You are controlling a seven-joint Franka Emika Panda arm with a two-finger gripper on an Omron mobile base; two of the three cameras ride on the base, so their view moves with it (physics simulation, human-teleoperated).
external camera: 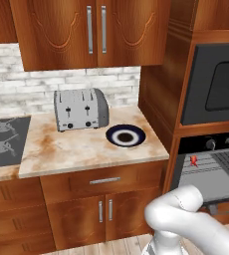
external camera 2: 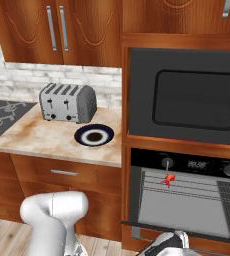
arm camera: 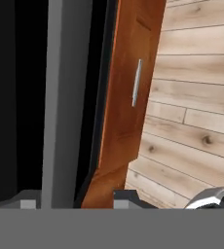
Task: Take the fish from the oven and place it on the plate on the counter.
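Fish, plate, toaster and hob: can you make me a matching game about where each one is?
Things:
1. fish
2. plate
3. toaster
4. hob

Places:
A. sunk into the far left end of the worktop
B. against the brick wall, behind the plate
C. on a wire rack inside the open oven
D. on the counter, close to the oven cabinet

Pairs: 1-C, 2-D, 3-B, 4-A

Oven [external camera 2: 187,197] display — digits unreadable.
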